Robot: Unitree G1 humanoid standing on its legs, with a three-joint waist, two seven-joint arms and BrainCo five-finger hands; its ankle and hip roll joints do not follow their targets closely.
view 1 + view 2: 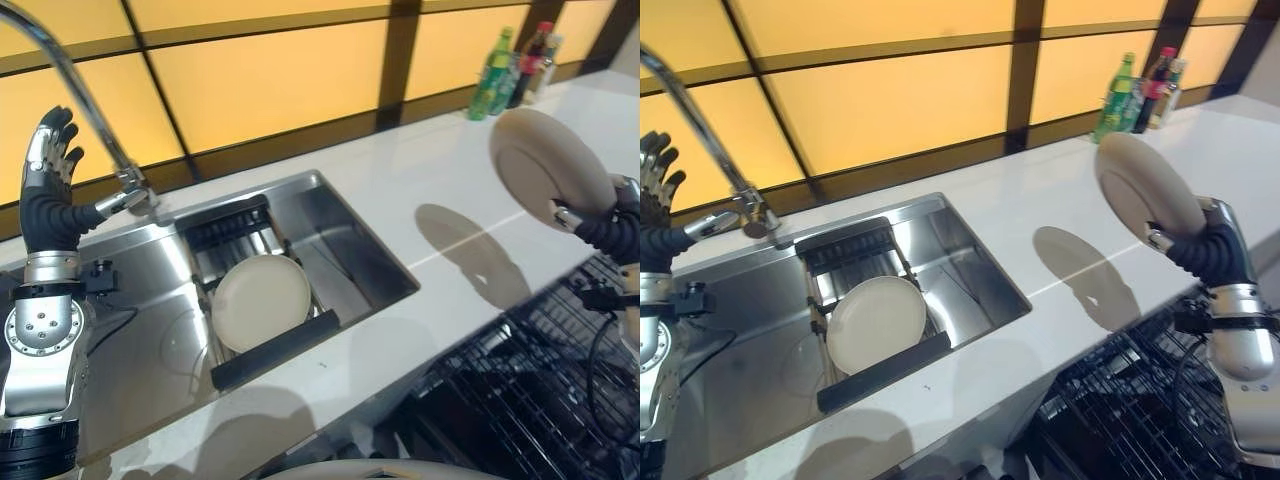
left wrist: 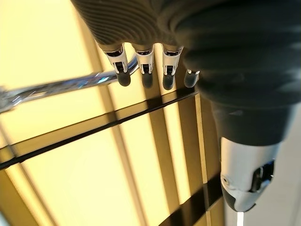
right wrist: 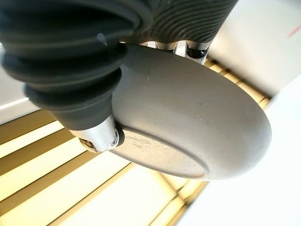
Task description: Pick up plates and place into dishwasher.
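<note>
Sink [image 1: 345, 235] in the left eye view holds a rack [image 1: 250, 300] with one cream plate [image 1: 262, 300]. Left hand [image 1: 45, 170] hangs released beside the faucet [image 1: 85, 95]. Right wrist view: right hand [image 3: 101, 136] pinches a second beige plate [image 3: 188, 122], raised over the white surface [image 1: 440, 190] near the dishwasher rack [image 1: 540, 390].

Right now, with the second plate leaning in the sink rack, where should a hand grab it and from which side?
Take the plate by its raised upper rim, coming from above. It leans tilted in the rack with its face up, and its lower edge sits against the rack's dark front bar, so only the top edge looks free. The left hand is open and nearer.
</note>
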